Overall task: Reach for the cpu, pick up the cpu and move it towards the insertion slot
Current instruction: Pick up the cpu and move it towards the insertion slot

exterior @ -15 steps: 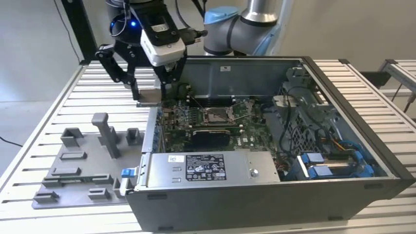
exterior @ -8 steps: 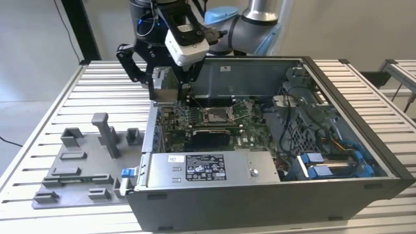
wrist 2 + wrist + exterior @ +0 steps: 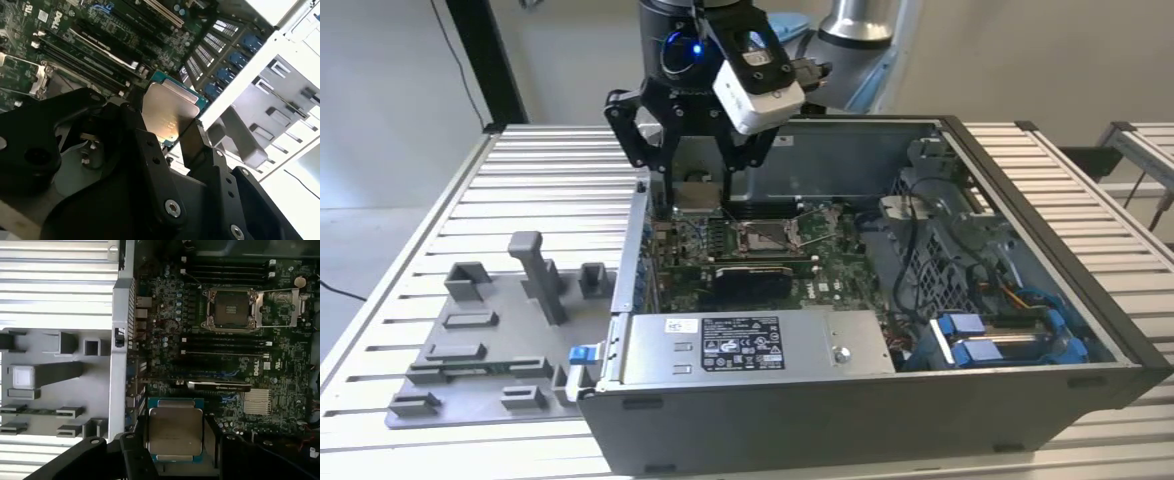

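Edges are where my tool (image 3: pixel 175 442) clamps the cpu (image 3: pixel 175 422), held over the motherboard (image 3: pixel 167 330), apart from the insertion slot (image 3: pixel 232 309). I judge it light, stiff, smooth-faced and fragile underneath.

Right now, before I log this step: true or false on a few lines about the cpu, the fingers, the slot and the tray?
1. The fingers are shut on the cpu. True.
2. The cpu sits in the insertion slot. False: the slot's brownish centre is bare, and the cpu is held apart from it.
3. The cpu is held over the motherboard, inside the computer case. True.
4. The grey tray lies to the exterior view's right of the case. False: it lies to the exterior view's left of the case, on the slatted table.
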